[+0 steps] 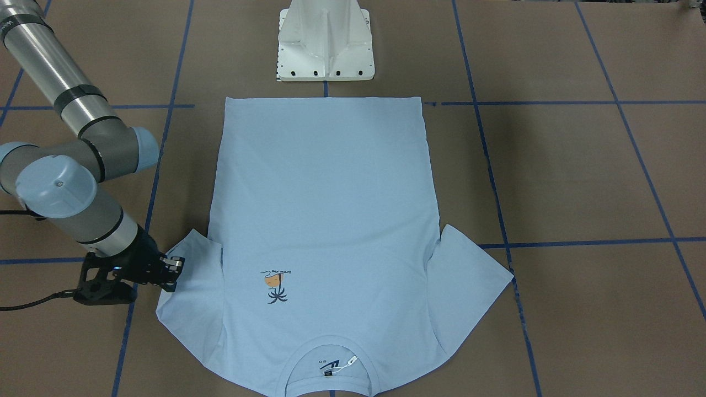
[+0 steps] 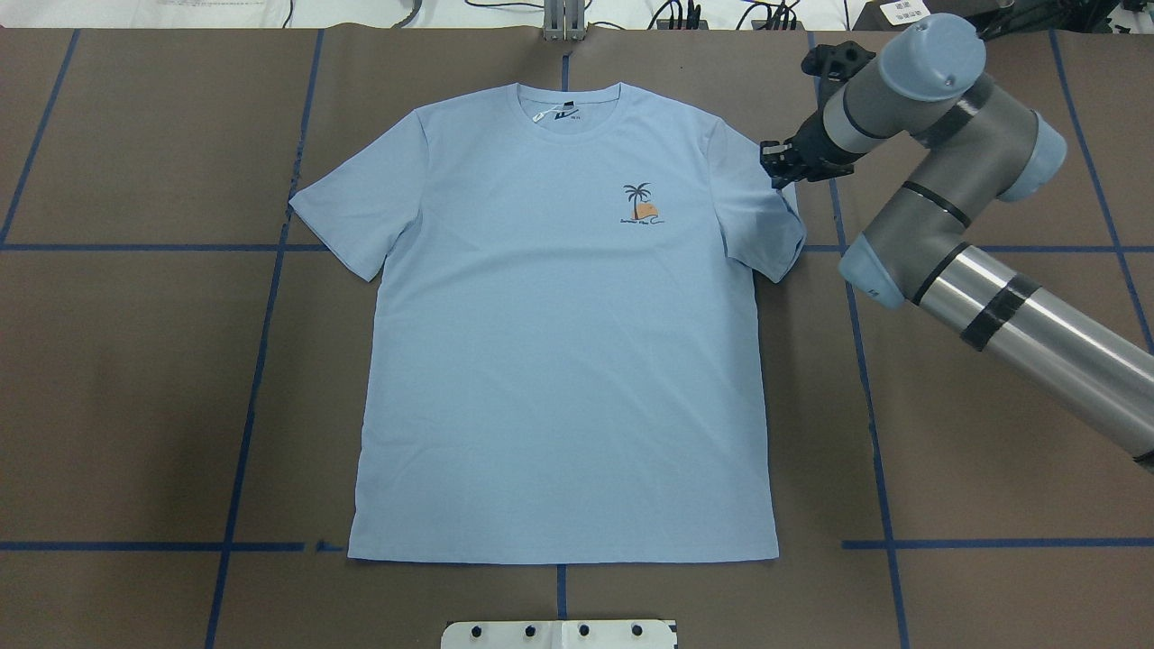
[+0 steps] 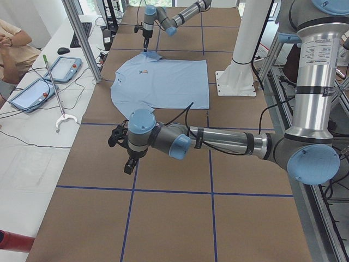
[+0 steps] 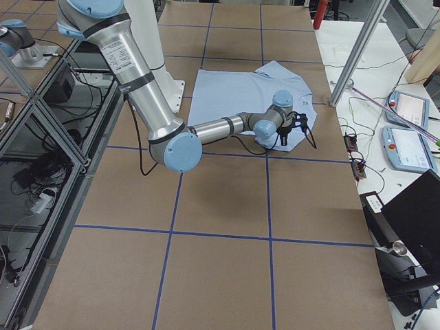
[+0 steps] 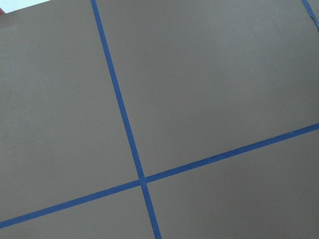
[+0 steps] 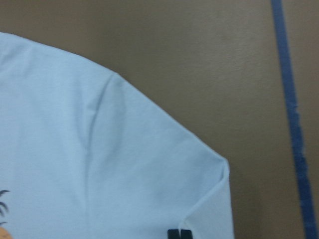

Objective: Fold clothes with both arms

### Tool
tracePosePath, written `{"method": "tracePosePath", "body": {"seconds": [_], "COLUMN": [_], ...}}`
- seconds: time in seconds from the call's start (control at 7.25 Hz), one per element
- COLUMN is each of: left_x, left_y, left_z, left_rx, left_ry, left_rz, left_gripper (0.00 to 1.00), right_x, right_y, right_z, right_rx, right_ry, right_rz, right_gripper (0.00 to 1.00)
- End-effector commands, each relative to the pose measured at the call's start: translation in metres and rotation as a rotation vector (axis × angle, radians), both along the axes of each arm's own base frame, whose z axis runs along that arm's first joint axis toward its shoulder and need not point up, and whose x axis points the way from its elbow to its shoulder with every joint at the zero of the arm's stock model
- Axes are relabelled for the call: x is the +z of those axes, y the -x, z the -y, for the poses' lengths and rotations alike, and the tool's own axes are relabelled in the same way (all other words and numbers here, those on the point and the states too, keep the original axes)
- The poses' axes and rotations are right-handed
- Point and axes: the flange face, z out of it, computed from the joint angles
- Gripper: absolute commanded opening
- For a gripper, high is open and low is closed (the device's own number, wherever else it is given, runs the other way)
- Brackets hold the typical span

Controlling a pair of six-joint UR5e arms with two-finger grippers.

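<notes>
**STATUS: RIGHT JAWS ON SLEEVE, LEFT JAWS OVER BARE TABLE**

**1. Right gripper.** The right gripper [image 2: 781, 169] points down at the outer edge of the T-shirt's [image 2: 559, 361] right-hand sleeve [image 2: 762, 221]. In the right wrist view the two dark fingertips [image 6: 173, 234] are drawn together with only a hairline gap. A crease in the sleeve fabric runs from the sleeve corner straight to them, so the jaws read as closed on the sleeve edge. The sleeve corner stands slightly off the table [image 2: 947, 406] beside the jaws.

**2. T-shirt, located from the right jaws.** The body lies flat and face up to the jaws' left. The palm print [image 2: 638, 203] is near, to the left and a little toward the robot. The collar [image 1: 331, 348] is farther left and on the side away from the robot. The hem lies well apart, toward the pedestal [image 1: 325, 38]. The other sleeve is spread flat at the far left.

**3. Left gripper.** The left gripper [image 3: 127, 166] shows only in the exterior left view, where it points down over bare brown table. It is well apart from the shirt, which lies to the jaws' right. Whether these jaws are open or closed cannot be told. The left wrist view shows only a crossing of blue tape lines [image 5: 124, 114] below.
</notes>
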Motion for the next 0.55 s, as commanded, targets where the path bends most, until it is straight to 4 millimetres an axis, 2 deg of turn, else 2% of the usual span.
{"method": "tracePosePath", "body": {"seconds": [0.0, 0.14, 0.28, 0.41], "left_x": [-0.005, -0.008, -0.008, -0.009], "left_y": [0.000, -0.001, -0.001, -0.001], "left_z": [0.001, 0.001, 0.001, 0.002], "left_rx": [-0.001, -0.002, -0.002, 0.000], "left_ry": [-0.026, -0.046, -0.048, -0.049], "left_rz": [-0.003, -0.006, -0.006, -0.006], "left_gripper": [1.00, 1.00, 1.00, 1.00], "right_x": [-0.059, -0.079, -0.085, -0.083], "right_y": [0.056, 0.076, 0.090, 0.099], "right_z": [0.016, 0.023, 0.020, 0.015], "right_rx": [0.064, 0.081, 0.100, 0.104], "right_ry": [0.059, 0.062, 0.066, 0.049], "right_rz": [0.036, 0.035, 0.031, 0.016], "right_gripper": [0.00, 0.00, 0.00, 0.00]}}
